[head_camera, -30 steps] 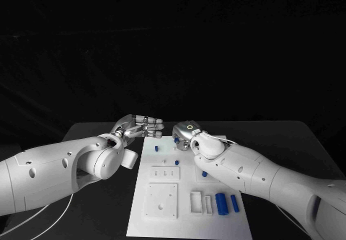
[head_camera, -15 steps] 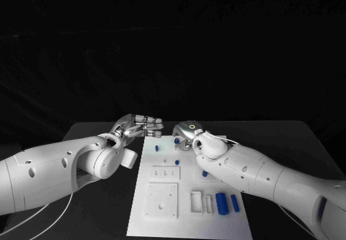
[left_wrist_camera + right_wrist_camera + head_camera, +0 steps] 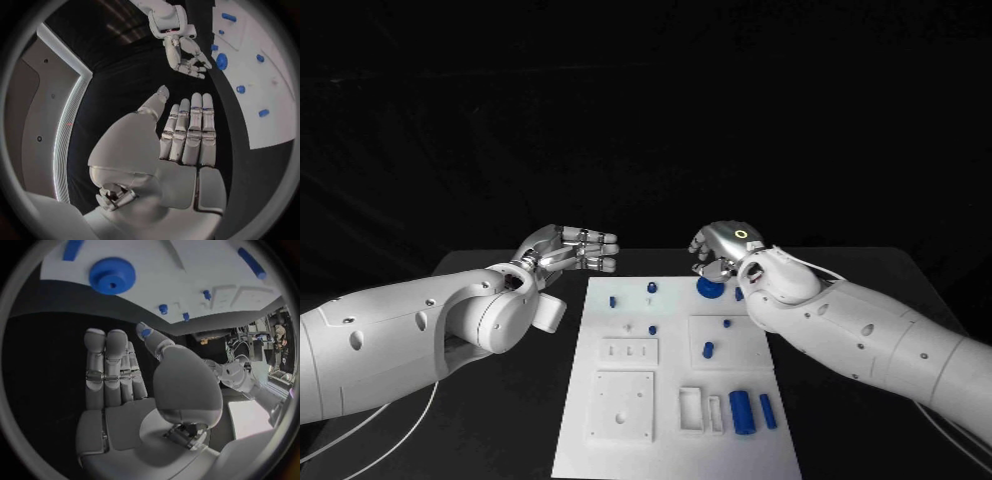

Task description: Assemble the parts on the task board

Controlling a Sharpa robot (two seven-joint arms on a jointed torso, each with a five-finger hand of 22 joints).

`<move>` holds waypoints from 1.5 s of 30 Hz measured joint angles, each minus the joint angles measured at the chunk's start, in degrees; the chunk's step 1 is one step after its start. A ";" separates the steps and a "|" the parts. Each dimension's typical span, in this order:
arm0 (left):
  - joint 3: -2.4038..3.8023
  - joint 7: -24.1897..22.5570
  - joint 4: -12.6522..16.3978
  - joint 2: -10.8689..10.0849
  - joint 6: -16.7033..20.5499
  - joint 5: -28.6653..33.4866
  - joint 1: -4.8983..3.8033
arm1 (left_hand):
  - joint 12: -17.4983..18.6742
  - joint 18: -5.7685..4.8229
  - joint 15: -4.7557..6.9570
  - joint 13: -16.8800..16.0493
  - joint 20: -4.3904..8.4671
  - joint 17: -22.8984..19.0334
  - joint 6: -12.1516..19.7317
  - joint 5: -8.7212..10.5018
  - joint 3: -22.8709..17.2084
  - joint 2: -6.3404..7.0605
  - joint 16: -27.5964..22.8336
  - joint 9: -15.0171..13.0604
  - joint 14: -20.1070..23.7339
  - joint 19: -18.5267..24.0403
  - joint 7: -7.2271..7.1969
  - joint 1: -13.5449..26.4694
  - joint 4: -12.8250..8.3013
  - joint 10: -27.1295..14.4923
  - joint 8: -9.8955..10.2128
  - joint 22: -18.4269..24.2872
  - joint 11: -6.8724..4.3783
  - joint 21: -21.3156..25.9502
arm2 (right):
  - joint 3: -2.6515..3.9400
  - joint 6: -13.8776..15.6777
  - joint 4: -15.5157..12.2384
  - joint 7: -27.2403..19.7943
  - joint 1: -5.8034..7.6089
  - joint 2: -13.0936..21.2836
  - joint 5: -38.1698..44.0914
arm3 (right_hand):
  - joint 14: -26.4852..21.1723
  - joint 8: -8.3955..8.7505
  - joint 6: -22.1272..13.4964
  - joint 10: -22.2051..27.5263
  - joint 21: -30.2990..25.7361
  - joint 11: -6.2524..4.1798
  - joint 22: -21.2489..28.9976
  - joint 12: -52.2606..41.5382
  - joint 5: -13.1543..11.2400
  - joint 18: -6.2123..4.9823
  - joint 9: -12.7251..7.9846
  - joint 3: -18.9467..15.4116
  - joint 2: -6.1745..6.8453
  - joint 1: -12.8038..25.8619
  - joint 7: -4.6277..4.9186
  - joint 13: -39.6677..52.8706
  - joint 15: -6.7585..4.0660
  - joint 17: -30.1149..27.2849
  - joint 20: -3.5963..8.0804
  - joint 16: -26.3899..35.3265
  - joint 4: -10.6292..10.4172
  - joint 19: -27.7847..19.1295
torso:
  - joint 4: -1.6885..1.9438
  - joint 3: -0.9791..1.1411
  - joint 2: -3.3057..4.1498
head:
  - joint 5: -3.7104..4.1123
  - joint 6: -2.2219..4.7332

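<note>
Task board: white plate in the middle of the black tabletop.
Parts: round blue disc near the board's far edge, apparently lying free.
Right hand: beside the disc, fingers curled, holding nothing.
Left hand: off the board's far-left corner, fingers straight, empty.

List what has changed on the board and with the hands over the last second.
The right hand has drawn back off the task board toward its far right corner, uncovering a round blue part there; it holds nothing now. The left hand stays raised beside the board's far left edge. The other blue parts have not moved.
</note>
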State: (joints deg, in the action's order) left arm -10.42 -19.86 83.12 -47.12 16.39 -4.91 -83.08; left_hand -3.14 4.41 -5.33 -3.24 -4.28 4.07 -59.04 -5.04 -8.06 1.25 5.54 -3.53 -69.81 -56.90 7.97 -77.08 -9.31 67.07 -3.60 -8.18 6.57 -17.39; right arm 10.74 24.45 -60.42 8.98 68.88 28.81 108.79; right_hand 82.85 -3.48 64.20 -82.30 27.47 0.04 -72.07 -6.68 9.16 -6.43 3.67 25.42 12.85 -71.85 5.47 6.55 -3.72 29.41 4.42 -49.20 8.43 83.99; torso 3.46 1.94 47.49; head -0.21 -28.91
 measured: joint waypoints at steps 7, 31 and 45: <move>0.09 -1.36 -0.89 -2.21 -1.94 -0.47 -0.37 | 0.00 0.00 0.00 -0.07 0.00 0.00 0.20 0.00 0.07 0.00 0.00 -0.02 0.00 0.00 0.20 0.00 -0.07 0.83 0.00 0.10 -0.42 0.00 | 1.01 -2.15 -1.71 -0.80 0.06 3.99 -2.16 | -1.44 -0.35 -0.60 10.39 16.05 -1.01 -2.89 -42.90 1.94 3.05 0.08 -13.26 -3.13 -0.76 -0.46 47.99 -1.03 12.21 1.89 -6.47 -1.39 -0.17 | -0.48 0.10 -0.24 | -0.58 -0.10; 0.13 -1.95 -3.12 -3.29 -2.91 -0.86 -0.82 | 0.00 0.00 0.00 -0.05 0.00 0.00 0.20 0.00 0.22 0.00 0.00 0.00 0.00 -0.01 0.21 0.00 -0.55 0.82 0.00 0.29 -0.41 0.00 | 1.12 -14.28 2.58 -1.95 0.03 2.76 -9.94 | -0.09 -0.35 -5.65 4.78 34.01 -0.35 -2.87 -59.15 4.60 3.01 0.07 -16.61 -2.74 -1.93 0.51 68.40 -0.34 32.63 1.08 -13.15 -5.76 0.04 | -0.26 0.16 -0.13 | 0.28 -0.38; 0.11 -1.79 -3.35 -3.10 -2.94 -1.25 -0.82 | 0.00 0.00 0.00 -0.05 0.00 0.00 0.20 0.00 0.22 0.00 0.00 0.00 0.00 -0.01 0.20 0.00 -0.54 0.82 0.00 0.35 -0.41 0.00 | 0.87 -13.99 4.83 -2.03 -0.36 0.54 -10.63 | -0.09 -0.35 -7.42 4.90 34.02 -0.23 -2.86 -58.53 3.02 2.99 -0.07 -14.87 -2.96 -2.15 0.75 68.39 -0.34 32.59 0.88 -13.14 -4.94 -0.17 | 0.14 0.52 -0.01 | -0.31 -0.41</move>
State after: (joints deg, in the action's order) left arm -10.30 -21.65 79.77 -50.22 13.45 -6.16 -83.89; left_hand -3.14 4.41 -5.33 -3.29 -4.28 4.07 -58.84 -5.04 -7.83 1.25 5.54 -3.52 -69.81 -56.91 8.17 -77.09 -9.86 67.89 -3.60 -7.83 6.15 -17.39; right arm 11.61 10.46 -55.60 6.95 68.52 29.35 98.16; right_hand 82.76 -3.83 56.78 -77.40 61.48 -0.19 -74.93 -65.21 12.18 -3.44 3.60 10.55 9.88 -74.00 6.22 74.94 -4.06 62.00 5.30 -62.34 3.48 83.82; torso 3.59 2.46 47.48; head -0.52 -29.31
